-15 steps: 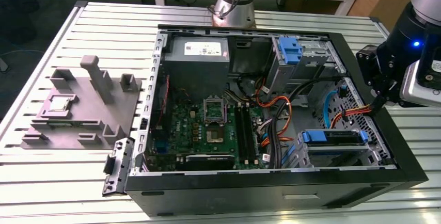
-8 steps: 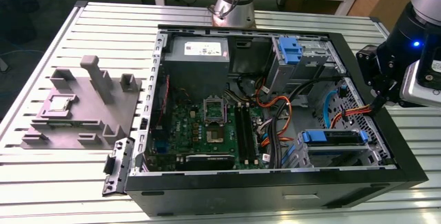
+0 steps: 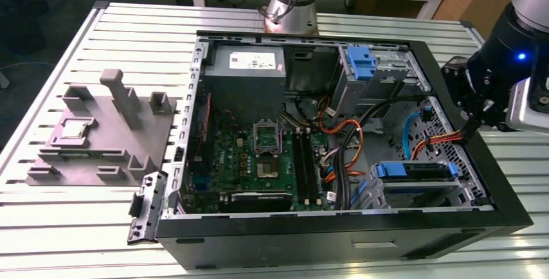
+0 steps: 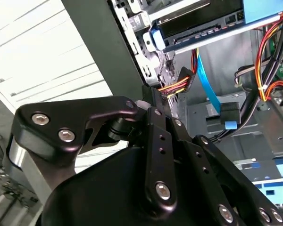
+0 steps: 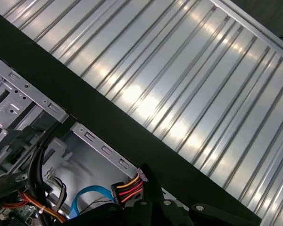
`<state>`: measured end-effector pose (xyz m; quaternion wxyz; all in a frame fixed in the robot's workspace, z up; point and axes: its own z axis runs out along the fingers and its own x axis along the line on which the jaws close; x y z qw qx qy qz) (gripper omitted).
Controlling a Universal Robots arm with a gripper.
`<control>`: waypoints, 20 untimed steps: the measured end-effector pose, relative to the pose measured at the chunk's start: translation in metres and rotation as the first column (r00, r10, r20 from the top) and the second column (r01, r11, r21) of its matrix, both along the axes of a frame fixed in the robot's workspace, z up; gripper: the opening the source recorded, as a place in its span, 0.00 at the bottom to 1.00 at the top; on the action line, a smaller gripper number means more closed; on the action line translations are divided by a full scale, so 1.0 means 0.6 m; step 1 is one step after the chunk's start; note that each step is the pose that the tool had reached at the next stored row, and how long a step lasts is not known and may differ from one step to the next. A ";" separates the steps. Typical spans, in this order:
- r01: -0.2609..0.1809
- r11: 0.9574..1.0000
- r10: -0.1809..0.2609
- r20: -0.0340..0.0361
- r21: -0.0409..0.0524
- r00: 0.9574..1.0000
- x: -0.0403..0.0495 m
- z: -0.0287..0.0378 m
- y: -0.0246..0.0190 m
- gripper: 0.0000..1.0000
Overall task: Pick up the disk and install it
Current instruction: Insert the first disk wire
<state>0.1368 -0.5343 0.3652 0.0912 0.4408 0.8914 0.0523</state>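
An open black computer case (image 3: pixel 343 227) lies on its side on a ribbed metal desk (image 3: pixel 77 227), its inside facing up. The robot arm's pincer (image 3: pixel 471 132) hangs at the case's edge on the exterior view's right, its tip at a bundle of red, yellow and black wires (image 3: pixel 438 139). In the second wrist view the pincer (image 4: pixel 156 104) is clenched on the black plug (image 4: pixel 181 77) at the end of those wires; the first wrist view shows the same plug (image 5: pixel 127 188) just at the pincer's tip, beside the case wall. The disk (image 3: pixel 414 171), with its blue frame, sits in a metal bay inside the case, near the corner closest to the pincer. A flat blue cable (image 4: pixel 210 80) runs beside the disk. A grey plastic stand (image 3: pixel 103 131) rests on the desk, close beside the case on the exterior view's left.
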 end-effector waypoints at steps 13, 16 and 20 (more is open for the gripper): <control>-0.077 0.995 0.078 0.014 -0.056 0.997 -0.001 -0.001 -0.0001 0.10; -0.084 0.994 0.086 0.025 -0.067 0.996 -0.002 -0.001 -0.0001 0.10; -0.143 0.987 0.145 0.025 -0.071 0.989 -0.002 -0.002 -0.0001 0.10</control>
